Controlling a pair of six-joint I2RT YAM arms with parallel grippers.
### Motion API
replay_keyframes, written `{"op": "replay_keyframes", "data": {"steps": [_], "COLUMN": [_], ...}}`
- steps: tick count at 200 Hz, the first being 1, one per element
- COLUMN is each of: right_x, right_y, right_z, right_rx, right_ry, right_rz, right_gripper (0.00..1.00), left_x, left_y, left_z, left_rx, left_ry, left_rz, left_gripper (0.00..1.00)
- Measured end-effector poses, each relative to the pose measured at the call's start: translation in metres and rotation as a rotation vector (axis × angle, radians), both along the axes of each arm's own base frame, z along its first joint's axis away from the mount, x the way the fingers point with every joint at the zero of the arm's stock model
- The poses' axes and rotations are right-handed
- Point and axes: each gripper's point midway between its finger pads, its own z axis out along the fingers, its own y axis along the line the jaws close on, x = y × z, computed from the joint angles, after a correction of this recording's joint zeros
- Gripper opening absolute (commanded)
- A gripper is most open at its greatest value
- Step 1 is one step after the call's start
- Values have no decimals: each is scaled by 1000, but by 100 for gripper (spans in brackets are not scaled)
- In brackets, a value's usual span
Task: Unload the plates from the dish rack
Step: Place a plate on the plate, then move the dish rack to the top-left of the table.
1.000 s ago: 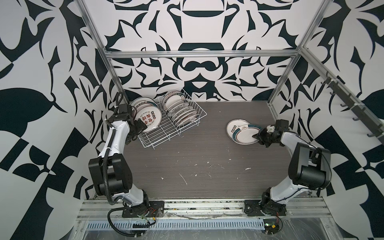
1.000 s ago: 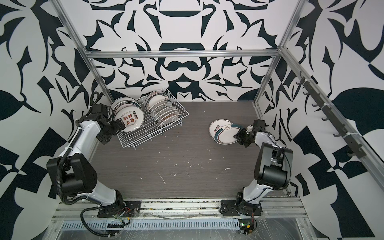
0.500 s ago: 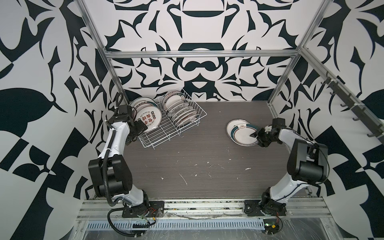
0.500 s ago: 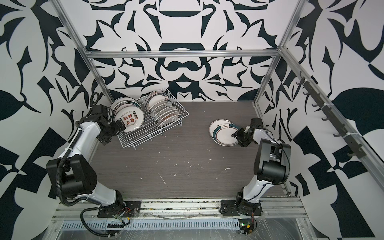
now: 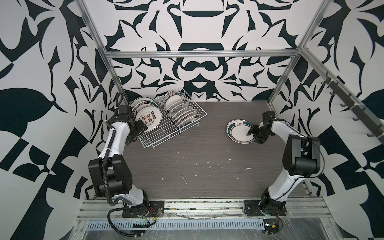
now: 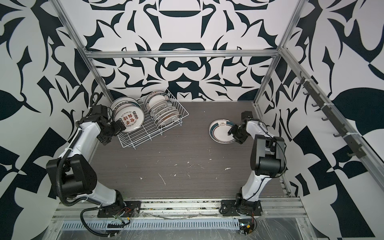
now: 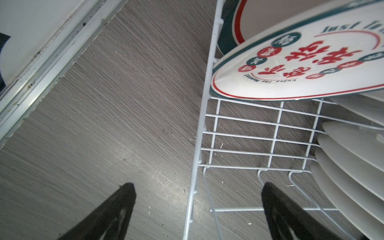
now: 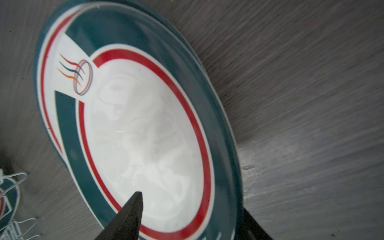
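Note:
The white wire dish rack (image 5: 158, 137) (image 6: 141, 137) stands at the back left, angled. In it leans a plate with red characters (image 5: 148, 119) (image 6: 128, 120) (image 7: 301, 68), beside a row of upright plates (image 5: 182, 110) (image 6: 164, 112) (image 7: 353, 155). My left gripper (image 5: 137, 127) (image 6: 113, 129) (image 7: 198, 185) is wide open, astride the rack's side wire (image 7: 199, 145), below the lettered plate. At the right, a teal-rimmed plate (image 5: 239, 131) (image 6: 220, 132) (image 8: 141, 128) lies on another. My right gripper (image 5: 254, 137) (image 6: 234, 137) (image 8: 192, 203) is open, one finger over the plate's face and one outside its rim.
The rack sits close to the left wall and its aluminium post (image 5: 112, 74). A rail of hooks (image 5: 353, 108) runs along the right wall. White scuffs (image 5: 184, 178) mark the dark wooden table top (image 5: 197, 162).
My right gripper moved left with the teal-rimmed plate, set it over the lying plate and opened its jaws. The left arm has not moved.

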Motion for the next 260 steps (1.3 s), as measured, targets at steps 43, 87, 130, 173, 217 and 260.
{"op": "replay_keyframes", "data": {"steps": [43, 87, 130, 173, 217, 260], "right_x": [4, 3, -1, -3, -13, -16], "right_y": [2, 3, -5, -8, -7, -3], "right_z": [-1, -6, 8, 43, 57, 63], "right_rx": [-72, -97, -148, -178, -183, -169], "right_ry": [28, 52, 37, -47, -84, -106], "right_rz": [37, 51, 48, 42, 47, 64], "right_gripper": [72, 77, 97, 100, 100, 100], "left_x": [0, 0, 1, 3, 2, 2], "left_y": [0, 1, 0, 2, 4, 4], "left_z": [-2, -3, -4, -17, -40, -42], "left_rx": [-3, -1, -6, -7, -12, -14], "left_ry": [0, -1, -1, 35, 103, 110], "left_rz": [1, -5, -11, -16, -4, -1], "left_gripper": [98, 92, 79, 64, 44, 26]}}
